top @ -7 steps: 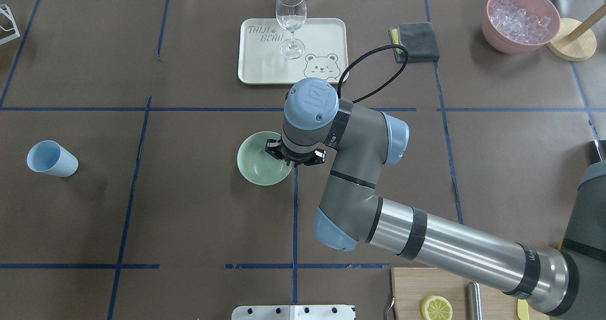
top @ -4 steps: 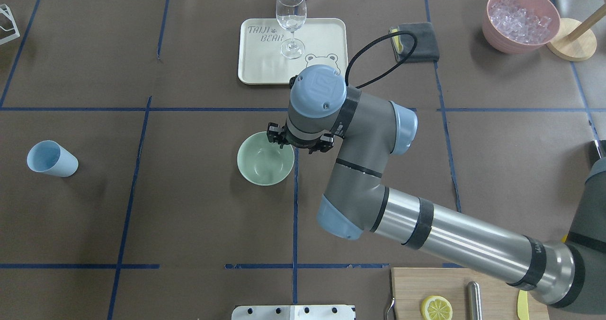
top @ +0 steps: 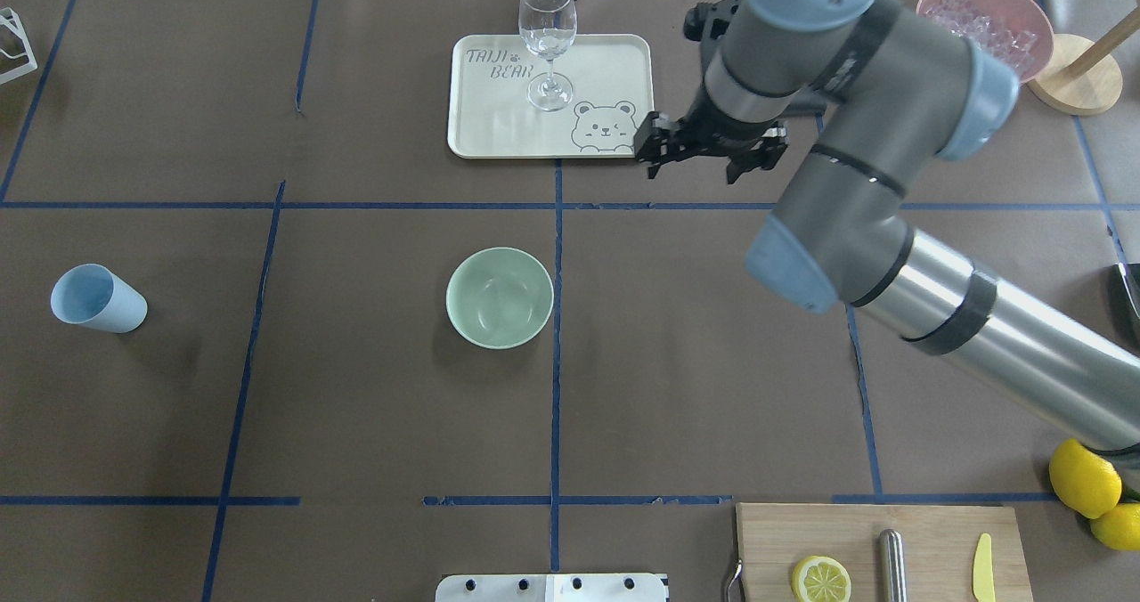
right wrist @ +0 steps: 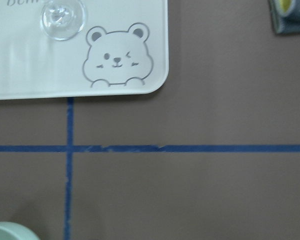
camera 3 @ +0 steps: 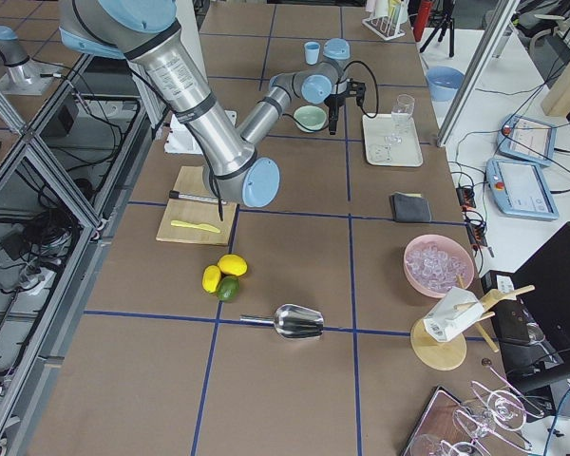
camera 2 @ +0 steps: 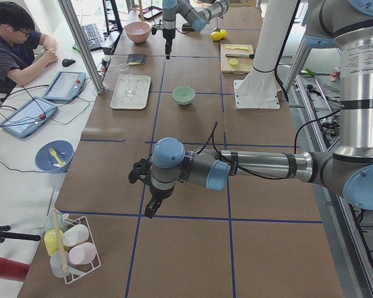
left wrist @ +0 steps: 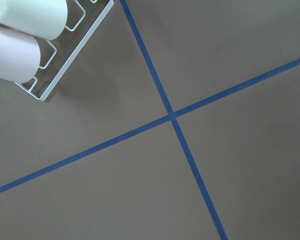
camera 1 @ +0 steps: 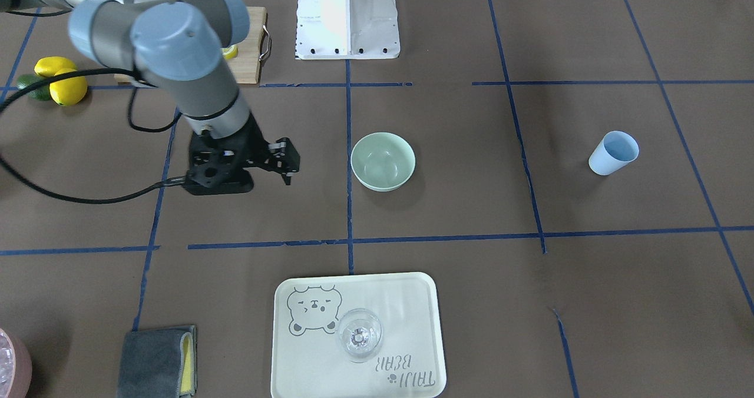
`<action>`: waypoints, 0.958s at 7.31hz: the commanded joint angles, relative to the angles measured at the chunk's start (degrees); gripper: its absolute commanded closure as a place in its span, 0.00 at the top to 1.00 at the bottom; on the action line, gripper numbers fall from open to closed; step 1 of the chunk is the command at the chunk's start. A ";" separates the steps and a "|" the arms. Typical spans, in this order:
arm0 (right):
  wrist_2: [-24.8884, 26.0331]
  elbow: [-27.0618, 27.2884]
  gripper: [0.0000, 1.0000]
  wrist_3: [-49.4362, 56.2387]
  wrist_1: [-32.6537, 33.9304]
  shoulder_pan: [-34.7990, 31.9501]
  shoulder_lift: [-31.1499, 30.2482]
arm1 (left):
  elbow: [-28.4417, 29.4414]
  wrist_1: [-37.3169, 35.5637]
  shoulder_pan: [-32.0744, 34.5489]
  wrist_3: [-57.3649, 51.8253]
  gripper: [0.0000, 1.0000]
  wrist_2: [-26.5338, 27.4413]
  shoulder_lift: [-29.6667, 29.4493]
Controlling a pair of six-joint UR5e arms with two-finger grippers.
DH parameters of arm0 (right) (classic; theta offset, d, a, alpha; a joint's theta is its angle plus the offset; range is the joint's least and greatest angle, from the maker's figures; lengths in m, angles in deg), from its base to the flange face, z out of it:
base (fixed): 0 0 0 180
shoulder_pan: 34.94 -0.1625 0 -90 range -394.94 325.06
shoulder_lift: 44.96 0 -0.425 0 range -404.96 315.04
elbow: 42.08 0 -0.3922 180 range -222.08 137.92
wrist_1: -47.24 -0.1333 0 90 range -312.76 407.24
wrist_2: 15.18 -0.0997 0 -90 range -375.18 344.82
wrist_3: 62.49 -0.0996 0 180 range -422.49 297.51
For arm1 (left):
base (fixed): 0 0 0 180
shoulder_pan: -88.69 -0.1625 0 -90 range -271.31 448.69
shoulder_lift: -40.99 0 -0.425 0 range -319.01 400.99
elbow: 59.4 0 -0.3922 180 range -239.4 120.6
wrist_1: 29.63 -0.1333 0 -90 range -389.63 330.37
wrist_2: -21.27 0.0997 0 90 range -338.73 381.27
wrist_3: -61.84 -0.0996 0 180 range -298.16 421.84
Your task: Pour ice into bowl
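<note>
The pale mint-green bowl (top: 499, 297) stands empty at the table's middle; it also shows in the front view (camera 1: 383, 161) and at the bottom-left corner of the right wrist view (right wrist: 7, 232). The ice (top: 989, 28) lies in the pink container (camera 3: 439, 264) at the back right, partly hidden by my right arm. My right gripper (top: 704, 161) is open and empty, above the table by the tray's near right corner, well away from the bowl. My left gripper (camera 2: 146, 192) shows only in the left side view, over bare table; I cannot tell if it is open.
A wine glass (top: 548, 41) stands on the bear tray (top: 499, 130). A light blue cup (top: 93, 299) is at the left. A cutting board (top: 926, 531) with a lemon slice, lemons (top: 1087, 477), a metal scoop (camera 3: 299, 321) and a cup rack (camera 2: 68, 248) are around the edges.
My right arm has swung from over the bowl toward the back right, to beside the tray's corner. The gripper has opened and the bowl has not moved.
</note>
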 commanded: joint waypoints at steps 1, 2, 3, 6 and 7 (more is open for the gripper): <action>-4.71 1.53 1.00 21.48 1.84 -11.31 -8.35 | 1.45 5.90 0.05 0.11 1.00 -5.73 0.04; -6.90 1.26 1.00 30.54 2.10 -15.28 -11.60 | 1.90 10.02 -0.04 0.20 1.00 -6.97 0.04; -8.05 0.91 1.00 37.76 1.93 -18.10 -14.33 | 1.73 15.02 0.05 0.29 1.00 -7.07 0.04; -11.03 0.64 1.00 57.55 1.76 -27.15 -24.35 | 1.64 34.50 -0.91 15.25 1.00 -6.46 -0.14; -11.83 0.47 1.00 62.57 1.58 -29.70 -27.34 | 1.29 37.80 -2.48 20.45 1.00 -6.20 -0.14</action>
